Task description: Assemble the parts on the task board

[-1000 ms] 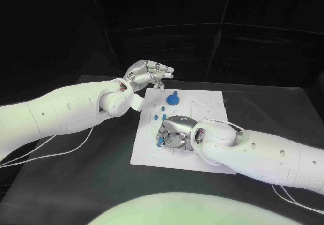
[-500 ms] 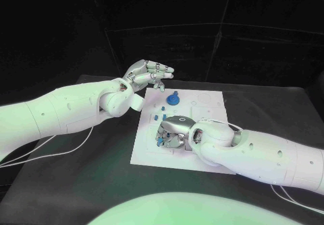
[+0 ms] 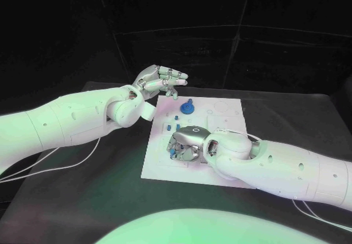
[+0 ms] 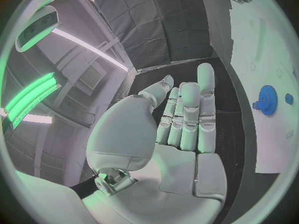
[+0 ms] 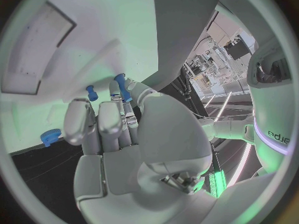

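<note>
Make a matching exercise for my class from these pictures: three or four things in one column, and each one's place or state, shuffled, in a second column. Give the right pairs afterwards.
Things
1. silver left hand
2. silver right hand
3. round blue gear part
4. white task board

Places or states
A. lies flat in the middle of the black table
B. raised off the board near its far left corner, holding nothing
C. stands on the far part of the board
D. raised over the board, holding a small blue peg

Pairs: 1-B, 2-D, 3-C, 4-A
</note>
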